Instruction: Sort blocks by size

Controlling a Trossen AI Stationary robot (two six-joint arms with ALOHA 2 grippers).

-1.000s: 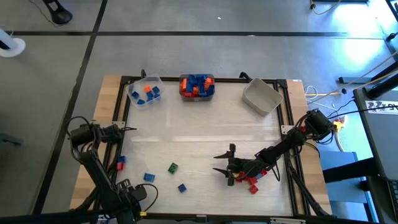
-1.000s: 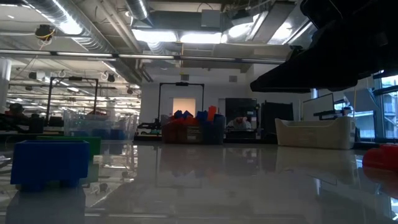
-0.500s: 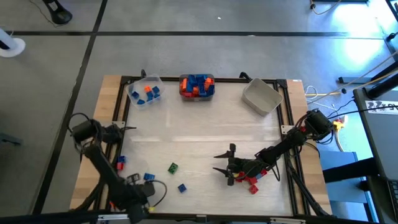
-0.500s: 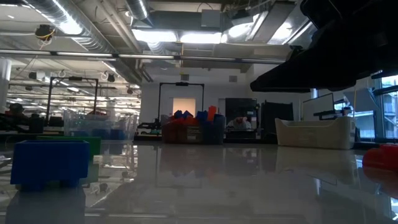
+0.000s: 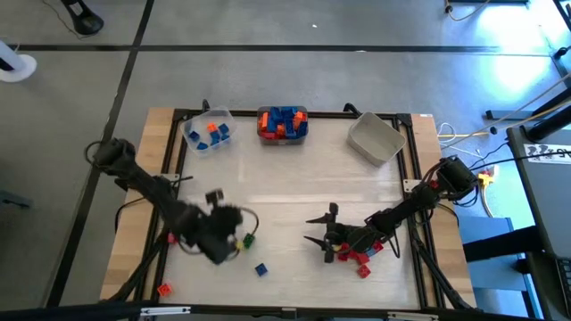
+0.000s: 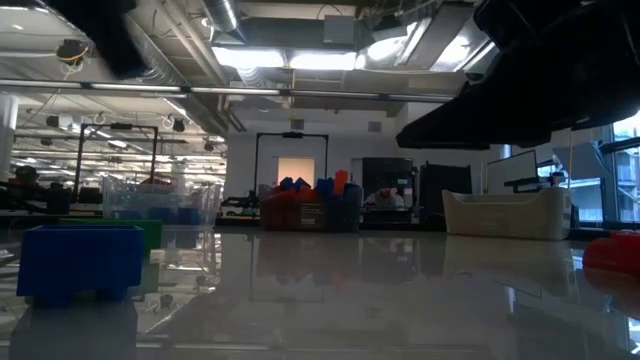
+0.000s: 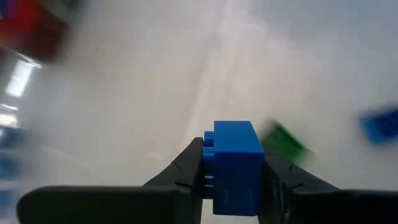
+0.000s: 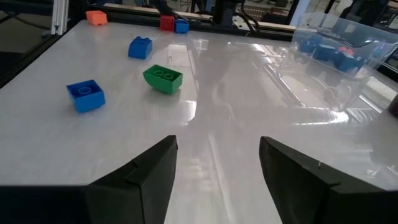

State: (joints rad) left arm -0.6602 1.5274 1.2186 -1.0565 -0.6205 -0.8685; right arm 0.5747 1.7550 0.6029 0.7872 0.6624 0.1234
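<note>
Left claw (image 7: 233, 180): I see its two dark fingers clamped on a small blue studded plastic brick (image 7: 235, 163), held off the white counter (image 5: 294, 192). In the high view this claw (image 5: 219, 236) sits lower left of centre, blurred, just beside a small green studded brick (image 5: 247, 240).

A small blue square brick (image 5: 260, 268) lies a little below that, and a small red brick (image 5: 164, 290) near the lower left corner of the frame.

Right claw (image 8: 214, 168): fingers apart, nothing between them. In the high view it (image 5: 319, 234) hovers lower right of centre, with a cluster of small red bricks (image 5: 359, 260) just beside it.

Along the upper edge of the counter, left to right:
- clear plastic bin (image 5: 207, 130) with a few blue and orange bricks
- heaped pile of blue and orange bricks (image 5: 283, 124) in a second bin
- grey plastic bin (image 5: 376, 138), tilted.

Low view: a blue brick (image 6: 80, 262) fills the lower left of the frame.
</note>
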